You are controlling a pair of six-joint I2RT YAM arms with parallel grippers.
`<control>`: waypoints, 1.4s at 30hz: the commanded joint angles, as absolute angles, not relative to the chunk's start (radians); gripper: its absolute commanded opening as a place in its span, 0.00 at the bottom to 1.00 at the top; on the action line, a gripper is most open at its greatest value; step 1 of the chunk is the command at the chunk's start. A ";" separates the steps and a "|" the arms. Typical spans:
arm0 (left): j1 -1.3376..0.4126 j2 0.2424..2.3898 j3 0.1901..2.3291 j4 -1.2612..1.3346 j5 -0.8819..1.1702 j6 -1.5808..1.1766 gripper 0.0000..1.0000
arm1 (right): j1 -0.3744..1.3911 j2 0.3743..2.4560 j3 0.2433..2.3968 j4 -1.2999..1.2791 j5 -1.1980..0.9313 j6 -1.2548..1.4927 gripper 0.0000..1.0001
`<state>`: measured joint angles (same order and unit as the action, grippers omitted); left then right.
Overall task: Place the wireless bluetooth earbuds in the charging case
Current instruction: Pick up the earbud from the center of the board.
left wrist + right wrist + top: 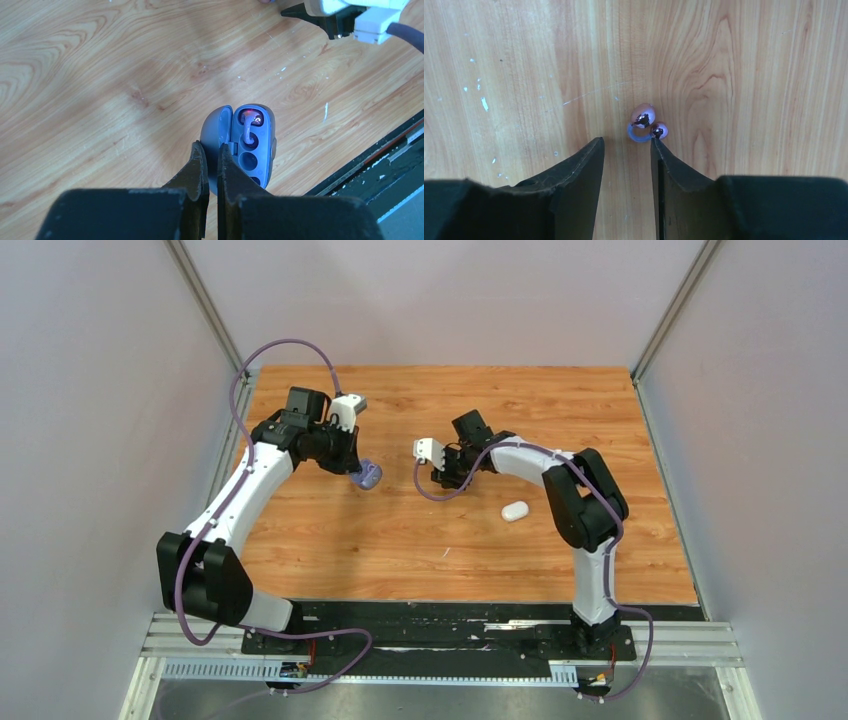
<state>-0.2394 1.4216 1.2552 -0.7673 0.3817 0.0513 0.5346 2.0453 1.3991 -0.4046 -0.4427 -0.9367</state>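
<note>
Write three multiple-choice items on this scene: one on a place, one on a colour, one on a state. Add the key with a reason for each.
1. Where is the smooth white oval case?
A. on the wooden table
B. on the black base rail
C. on top of an arm

2. What colour is the open plastic charging case clamped by the left gripper?
A. white
B. green
C. blue-purple

3. How does the right gripper stand?
A. shut on a bud
B. open, holding nothing
C. shut on the white case

Key: 1 A, it lies alone on the wood. 2 C, the left wrist view shows its blue-purple shell and sockets. 3 B, its fingers stand apart and the glossy purple earbud lies on the table ahead of them.
</note>
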 commanded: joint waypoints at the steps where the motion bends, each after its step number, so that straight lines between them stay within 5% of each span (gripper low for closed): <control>1: -0.233 1.415 1.296 -0.763 0.393 0.061 0.00 | 0.538 1.958 1.339 -0.355 -0.462 -1.082 0.40; 23: -0.218 1.416 1.294 -0.756 0.382 0.062 0.00 | 0.522 2.003 1.382 -0.404 -0.592 -1.354 0.51; 42: -0.204 1.417 1.295 -0.764 0.383 0.065 0.00 | 0.468 2.256 1.743 -0.923 -0.623 -1.426 0.43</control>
